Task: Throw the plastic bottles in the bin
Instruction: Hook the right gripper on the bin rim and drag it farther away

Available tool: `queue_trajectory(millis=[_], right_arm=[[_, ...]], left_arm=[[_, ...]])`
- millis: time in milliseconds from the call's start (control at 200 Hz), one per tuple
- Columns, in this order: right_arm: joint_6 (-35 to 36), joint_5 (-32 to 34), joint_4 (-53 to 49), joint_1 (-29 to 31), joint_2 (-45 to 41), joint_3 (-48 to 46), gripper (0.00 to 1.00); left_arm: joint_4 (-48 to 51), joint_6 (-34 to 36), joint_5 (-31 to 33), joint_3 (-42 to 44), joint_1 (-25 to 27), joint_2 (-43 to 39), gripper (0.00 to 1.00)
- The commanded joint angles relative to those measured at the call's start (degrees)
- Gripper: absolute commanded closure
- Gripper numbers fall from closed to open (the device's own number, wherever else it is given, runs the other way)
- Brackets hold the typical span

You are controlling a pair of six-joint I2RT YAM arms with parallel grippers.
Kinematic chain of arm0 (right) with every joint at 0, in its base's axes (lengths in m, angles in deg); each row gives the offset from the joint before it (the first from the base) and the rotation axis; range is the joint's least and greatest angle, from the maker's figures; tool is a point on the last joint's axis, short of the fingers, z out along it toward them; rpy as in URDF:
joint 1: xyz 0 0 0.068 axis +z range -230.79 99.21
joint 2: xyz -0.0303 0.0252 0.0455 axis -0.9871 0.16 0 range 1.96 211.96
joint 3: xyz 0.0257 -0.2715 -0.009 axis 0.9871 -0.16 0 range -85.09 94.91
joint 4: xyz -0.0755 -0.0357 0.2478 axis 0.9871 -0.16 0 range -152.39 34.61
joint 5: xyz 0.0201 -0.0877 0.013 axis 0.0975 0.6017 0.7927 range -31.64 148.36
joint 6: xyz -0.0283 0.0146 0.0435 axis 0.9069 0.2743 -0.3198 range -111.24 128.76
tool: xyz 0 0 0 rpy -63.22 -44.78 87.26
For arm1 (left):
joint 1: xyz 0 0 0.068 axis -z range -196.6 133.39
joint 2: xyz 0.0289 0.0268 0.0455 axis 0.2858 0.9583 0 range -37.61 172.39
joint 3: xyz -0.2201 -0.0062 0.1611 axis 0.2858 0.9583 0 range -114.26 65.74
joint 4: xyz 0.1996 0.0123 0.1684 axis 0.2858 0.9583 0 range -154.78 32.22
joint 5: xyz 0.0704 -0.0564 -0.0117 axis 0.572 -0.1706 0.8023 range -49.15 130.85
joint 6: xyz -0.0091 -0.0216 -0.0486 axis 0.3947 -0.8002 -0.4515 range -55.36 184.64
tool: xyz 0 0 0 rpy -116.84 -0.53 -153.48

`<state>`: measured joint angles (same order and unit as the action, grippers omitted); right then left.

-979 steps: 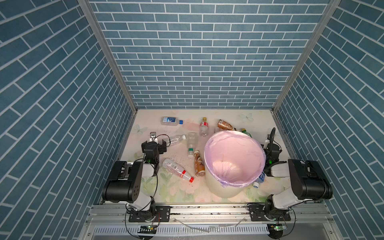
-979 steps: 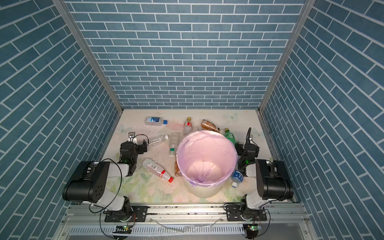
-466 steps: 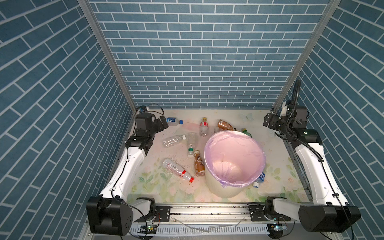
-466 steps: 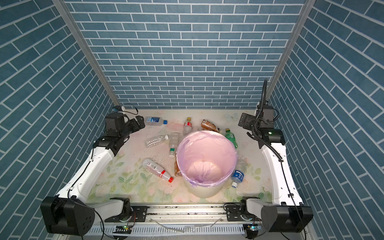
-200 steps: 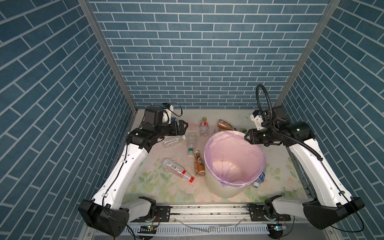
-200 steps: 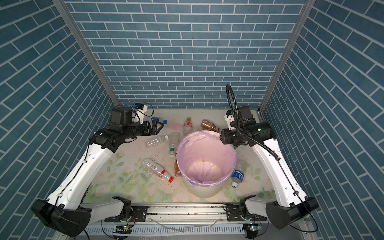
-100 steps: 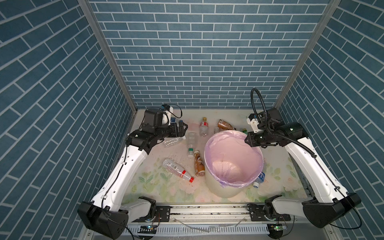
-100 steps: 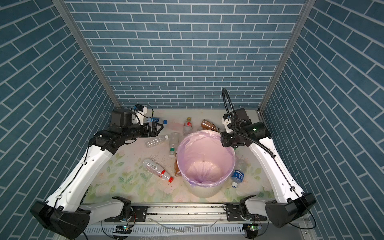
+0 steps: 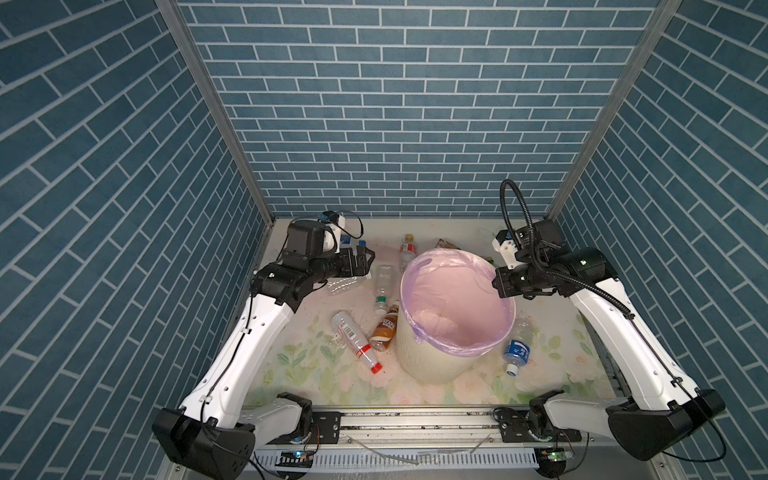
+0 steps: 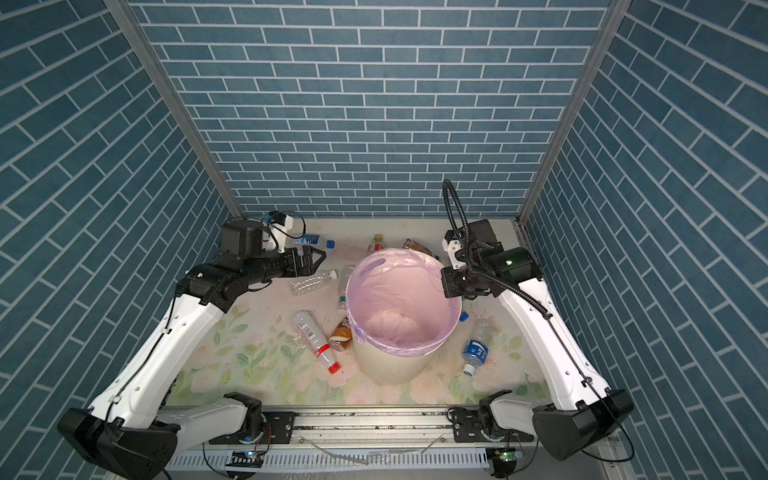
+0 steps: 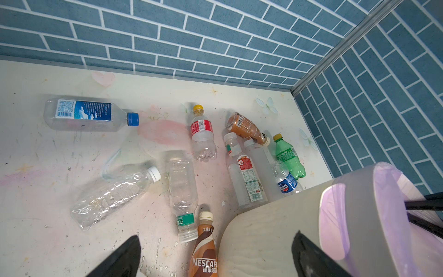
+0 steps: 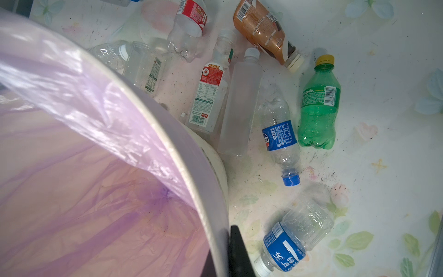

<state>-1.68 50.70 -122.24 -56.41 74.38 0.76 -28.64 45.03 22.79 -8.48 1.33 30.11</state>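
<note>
Tipping the bin [image 9: 436, 365] is the biggest danger, says Mei. The right pincer [image 9: 498, 286] is clamped tight at its rim; whether it has the lilac liner [image 9: 453, 286] or nothing cannot be told. A pull from there could drag the bucket over or strip the bag out.

And the bottles? asks Raj.

All that show lie on the desk [image 9: 316, 374], none in the bin, says Mei. The left pincer [image 9: 368, 262] hangs fully spread and empty near the crushed clear bottle [image 11: 112, 196]. That one looks thin and slick, so it may squirt out of a squeeze or roll into its neighbour.

Room to move? asks Raj.

Tight at the back, Mei judges. Walls close three sides, and the blue-labelled bottle [image 11: 84, 115] lies near the rear one. The brown bottle [image 9: 384, 330] lies just beside the bin's side, leaving fingers little gap. The front left of the desk is barest, past the red-capped bottle [image 9: 355, 343], and the bin's mouth is wide
</note>
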Motion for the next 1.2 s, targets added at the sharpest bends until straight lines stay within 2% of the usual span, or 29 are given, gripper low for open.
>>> queue_trajectory(millis=[0,105,920,1095,1195], right_arm=[[-1.34,-2.63,-0.21,0.31,-1.76,-0.66,0.97],[-1.32,-2.53,-0.22,0.32,-1.68,-0.25,1.0],[-1.16,-2.26,-1.05,0.56,-1.93,8.33,1.0],[-0.82,-1.93,-2.17,0.49,-1.42,13.35,1.0],[-0.46,0.81,-3.18,0.49,-0.91,17.29,1.0]], left_arm=[[-0.63,-0.06,0.28,0.57,0.32,-0.77,0.01],[-0.7,-0.02,0.31,0.64,0.35,-0.8,0.01],[-0.36,1.34,1.74,1.59,0.37,-1.11,0.01],[-0.47,1.37,1.79,1.63,0.43,-1.28,0.01],[-0.71,1.47,1.85,1.41,0.43,-1.08,0.01]])
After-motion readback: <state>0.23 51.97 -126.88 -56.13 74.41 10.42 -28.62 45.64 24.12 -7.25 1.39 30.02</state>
